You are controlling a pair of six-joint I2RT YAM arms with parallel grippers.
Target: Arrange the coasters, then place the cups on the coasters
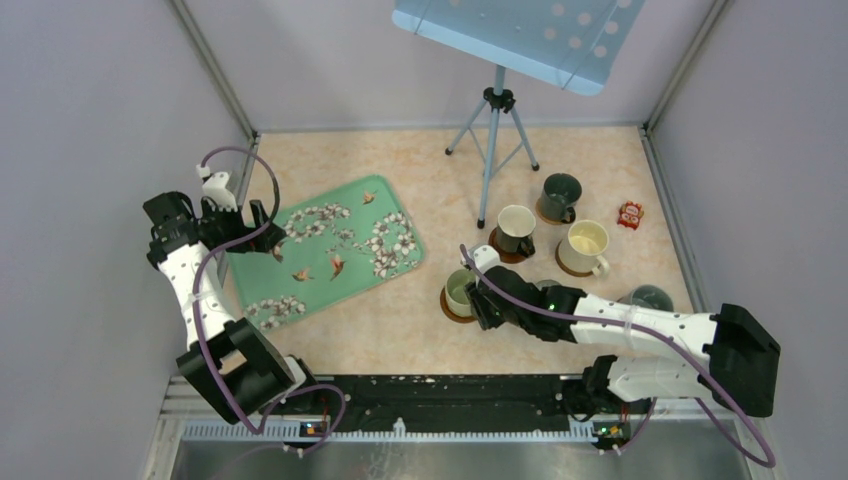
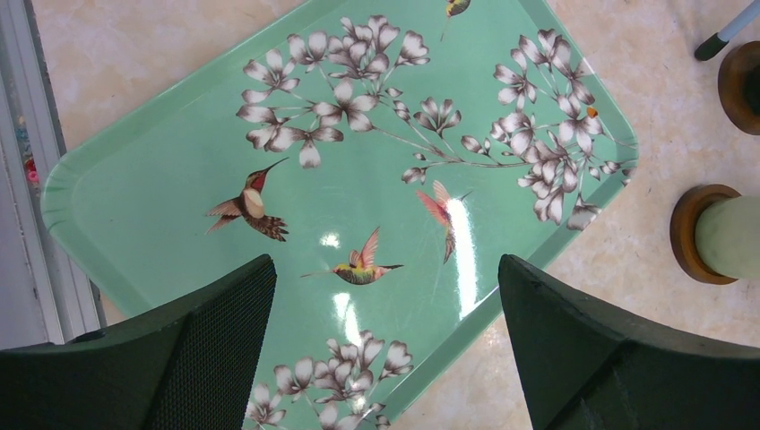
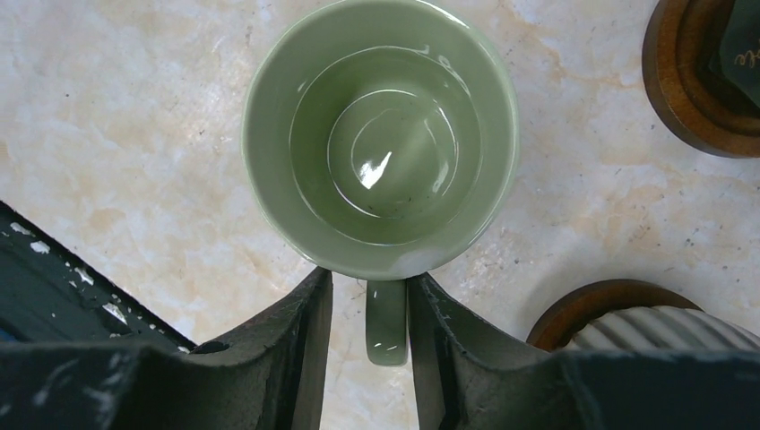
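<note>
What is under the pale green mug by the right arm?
A brown coaster: its rim shows beside the pale green mug in the top and left wrist views. The mug covers its middle, and all of it in the right wrist view.

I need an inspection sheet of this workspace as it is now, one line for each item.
Surface: beige table, no spills seen.
Job's things: pale green mug upright on a coaster; dark green mug, dark mug, cream mug and ribbed mug each on a coaster; grey-blue mug half hidden by the right arm.
Clutter: floral tray, red packet.
Grippers: left gripper open above the tray; right gripper astride the pale green mug's handle, with a gap on one side.
Cables: purple cables loop along both arms.
Surroundings: grey walls; tripod with a blue board at the rear.
</note>
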